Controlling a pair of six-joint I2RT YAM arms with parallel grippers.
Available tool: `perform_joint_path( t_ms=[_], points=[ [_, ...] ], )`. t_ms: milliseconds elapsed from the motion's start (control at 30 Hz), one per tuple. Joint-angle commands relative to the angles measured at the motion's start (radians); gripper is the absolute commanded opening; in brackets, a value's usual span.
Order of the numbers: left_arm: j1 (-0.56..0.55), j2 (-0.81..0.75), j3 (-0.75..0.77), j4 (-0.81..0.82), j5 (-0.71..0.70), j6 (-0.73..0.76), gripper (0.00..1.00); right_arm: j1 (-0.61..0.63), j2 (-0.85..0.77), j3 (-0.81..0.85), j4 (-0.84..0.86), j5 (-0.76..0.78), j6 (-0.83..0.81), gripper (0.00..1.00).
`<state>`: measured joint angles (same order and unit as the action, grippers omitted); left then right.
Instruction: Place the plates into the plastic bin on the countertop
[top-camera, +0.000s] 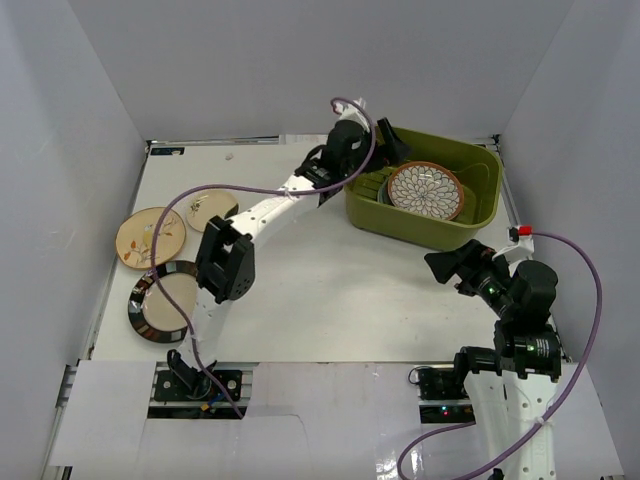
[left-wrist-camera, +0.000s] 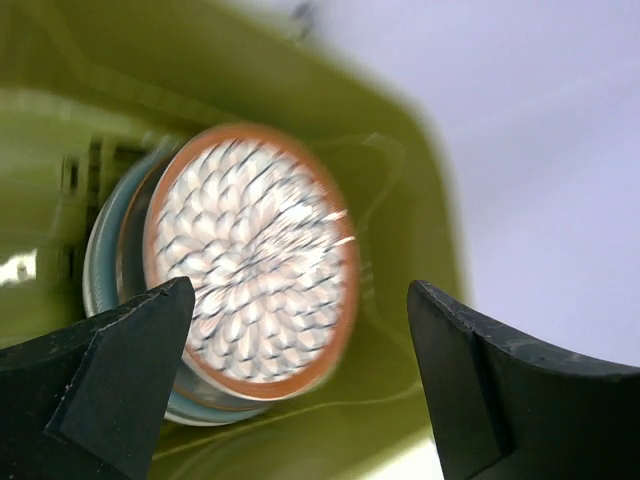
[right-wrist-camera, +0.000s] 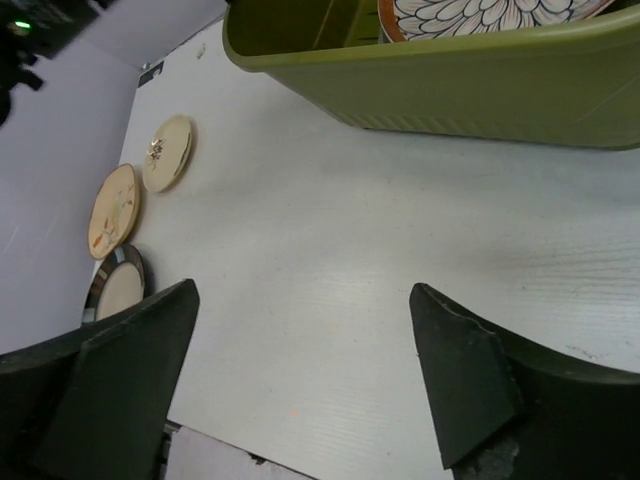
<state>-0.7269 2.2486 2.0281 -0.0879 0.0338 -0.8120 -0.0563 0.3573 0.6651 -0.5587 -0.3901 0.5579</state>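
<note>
the left pincer (top-camera: 390, 140) hung wide and empty over the olive plastic bin (top-camera: 420, 232) at the bench's far right corner, leaving the petal-pattern plate (top-camera: 425, 190) leaning upright inside, while the right pincer (top-camera: 450, 270) gaped empty near the right edge.

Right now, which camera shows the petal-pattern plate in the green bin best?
Top external: the petal-pattern plate is whole, sharp and unobstructed there, inside the green bin. The left wrist view shows it larger but motion-blurred, with its lower left edge cut off by a finger. The right wrist view catches only a sliver of it above the bin's near wall.
</note>
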Motion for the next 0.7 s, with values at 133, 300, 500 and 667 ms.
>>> perform_joint_path(
  t_ms=[133, 300, 500, 667],
  points=[
    [0.024, -0.372, -0.029, -0.006, -0.064, 0.200, 0.98, 0.006, 0.022, -0.028, 0.091, -0.079, 0.040, 0.90],
    [0.050, -0.541, -0.086, -0.102, -0.165, 0.332, 0.98, 0.006, 0.058, -0.064, 0.161, -0.136, 0.056, 0.90],
    [0.076, -0.816, -0.353, -0.121, -0.326, 0.398, 0.98, 0.018, 0.137, -0.078, 0.246, -0.185, 0.073, 0.90],
    [0.177, -1.036, -0.665, -0.233, -0.451, 0.320, 0.98, 0.253, 0.186, -0.070, 0.348, -0.066, 0.146, 0.91]
  ],
)
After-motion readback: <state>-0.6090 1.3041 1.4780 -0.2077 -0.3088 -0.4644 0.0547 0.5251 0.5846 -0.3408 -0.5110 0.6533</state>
